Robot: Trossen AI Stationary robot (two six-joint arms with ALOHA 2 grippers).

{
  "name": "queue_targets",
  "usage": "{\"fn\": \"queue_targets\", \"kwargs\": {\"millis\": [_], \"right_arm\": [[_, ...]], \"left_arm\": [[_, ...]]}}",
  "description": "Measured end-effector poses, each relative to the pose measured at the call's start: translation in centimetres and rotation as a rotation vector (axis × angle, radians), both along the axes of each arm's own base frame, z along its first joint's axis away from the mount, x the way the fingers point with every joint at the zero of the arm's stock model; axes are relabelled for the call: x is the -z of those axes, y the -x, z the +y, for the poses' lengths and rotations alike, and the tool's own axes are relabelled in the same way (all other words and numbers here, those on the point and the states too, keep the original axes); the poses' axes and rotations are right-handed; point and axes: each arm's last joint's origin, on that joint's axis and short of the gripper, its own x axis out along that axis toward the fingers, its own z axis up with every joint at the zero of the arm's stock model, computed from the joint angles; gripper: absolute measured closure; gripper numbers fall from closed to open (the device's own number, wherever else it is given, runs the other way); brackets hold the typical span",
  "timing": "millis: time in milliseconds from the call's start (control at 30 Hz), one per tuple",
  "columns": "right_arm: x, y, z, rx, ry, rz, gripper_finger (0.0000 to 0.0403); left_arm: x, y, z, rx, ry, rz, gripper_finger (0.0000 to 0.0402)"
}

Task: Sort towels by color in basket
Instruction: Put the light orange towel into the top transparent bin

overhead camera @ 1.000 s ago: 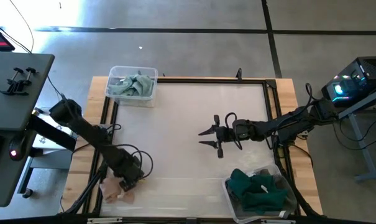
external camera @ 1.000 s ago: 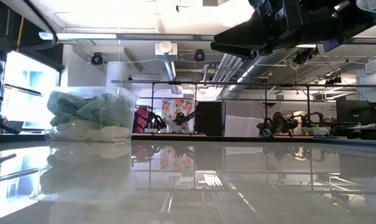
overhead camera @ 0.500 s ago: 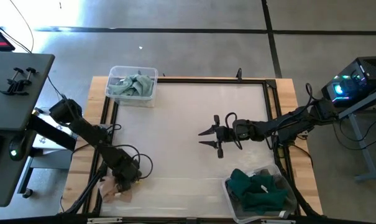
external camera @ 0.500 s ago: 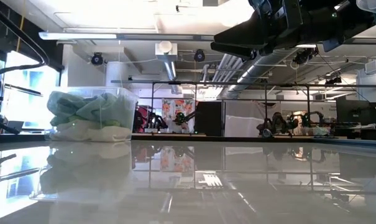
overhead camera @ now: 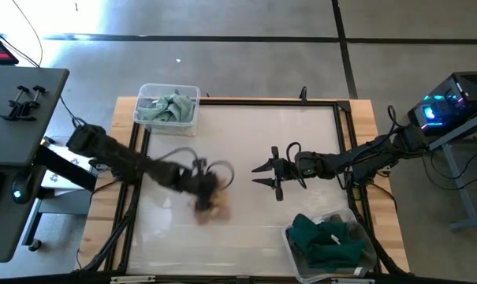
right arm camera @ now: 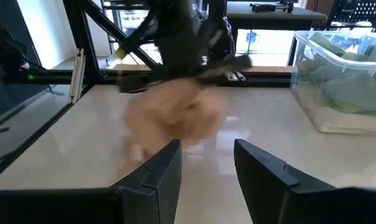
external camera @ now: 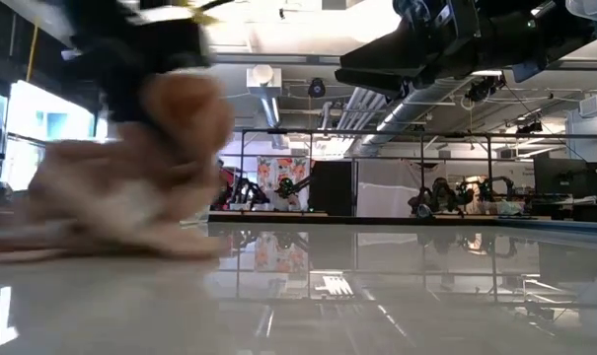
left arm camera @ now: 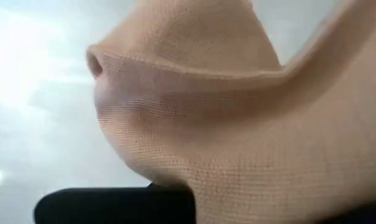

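My left gripper (overhead camera: 203, 188) is over the middle of the table, shut on a peach towel (overhead camera: 212, 207), which fills the left wrist view (left arm camera: 237, 118) and shows blurred in the low view (external camera: 145, 177) and the right wrist view (right arm camera: 175, 115). My right gripper (overhead camera: 263, 175) waits open and empty just right of it, its fingers (right arm camera: 156, 171) pointing at the towel. A clear bin (overhead camera: 146, 118) at the far left holds pale mint and grey towels (overhead camera: 170, 107). A clear bin (overhead camera: 293, 251) at the near right holds dark teal towels (overhead camera: 326, 239). My left gripper holds the peach towel by its upper part (left arm camera: 175, 180), coming from above. The towel bunches over the fingers and hides the place of contact. It hangs slack below the gripper; its lower end (external camera: 71, 237) is at the table top, touching or not I cannot tell.
A black frame (overhead camera: 344, 134) runs around the white table top. Bare table top lies between the two bins (overhead camera: 238, 134). The low view looks into a room with racks and pipes beyond the far edge.
My left gripper has swung fast from the table's near left corner toward the middle and the right, carrying the peach towel off that corner; the towel now hangs near my right gripper.
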Motion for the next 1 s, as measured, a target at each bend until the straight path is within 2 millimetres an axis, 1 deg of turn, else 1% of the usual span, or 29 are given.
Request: {"fn": "queue_targets", "kwargs": {"millis": [67, 133, 200, 267, 367, 433, 533, 633, 733, 800, 900, 1000], "right_arm": [[0.0, 0.0, 0.0, 0.004, -0.02, 0.002, 0.0258], [0.0, 0.0, 0.0, 0.006, -0.031, 0.004, 0.0258], [0.0, 0.0, 0.0, 0.01, -0.039, 0.006, 0.0258], [0.0, 0.0, -0.1, 0.033, -0.038, 0.006, 0.0258], [0.0, 0.0, -0.2, 0.067, -0.052, 0.006, 0.0258], [0.0, 0.0, -0.2, 0.071, -0.059, 0.007, 0.0258], [0.1, 0.0, -0.2, 0.073, -0.061, 0.01, 0.0258], [0.1, 0.0, -0.2, 0.074, -0.061, 0.01, 0.0258], [0.1, 0.0, -0.2, 0.074, -0.061, 0.01, 0.0258], [0.1, 0.0, -0.2, 0.075, -0.061, 0.011, 0.0258], [0.1, 0.0, -0.2, 0.074, -0.06, 0.013, 0.0258], [0.2, 0.0, -0.2, 0.075, -0.059, 0.019, 0.0258]], "left_arm": [[-2.5, -1.7, 1.5, -0.004, -0.117, -0.049, 0.0395], [-5.3, -2.7, 2.7, -0.011, -0.27, -0.063, 0.0395], [-8.0, -3.1, 3.6, -0.029, -0.463, -0.039, 0.0394], [-10.6, -3.1, 4.6, -0.085, -0.688, 0.004, 0.0394], [-14.6, -2.4, 6.3, -0.239, -1.003, 0.065, 0.0394], [-17.2, -1.6, 7.6, -0.334, -1.119, 0.098, 0.0394], [-21.0, 0.2, 10.2, -0.452, -1.134, 0.095, 0.0394], [-23.8, 2.9, 13.2, -0.584, -1.123, 0.107, 0.0394], [-25.2, 5.9, 16.2, -0.706, -1.078, 0.122, 0.0394], [-25.3, 7.9, 18.0, -0.729, -0.984, 0.091, 0.0394], [-24.5, 10.1, 20.6, -0.755, -0.847, 0.057, 0.0394], [-22.5, 11.4, 23.1, -0.804, -0.804, 0.096, 0.0394]]}}
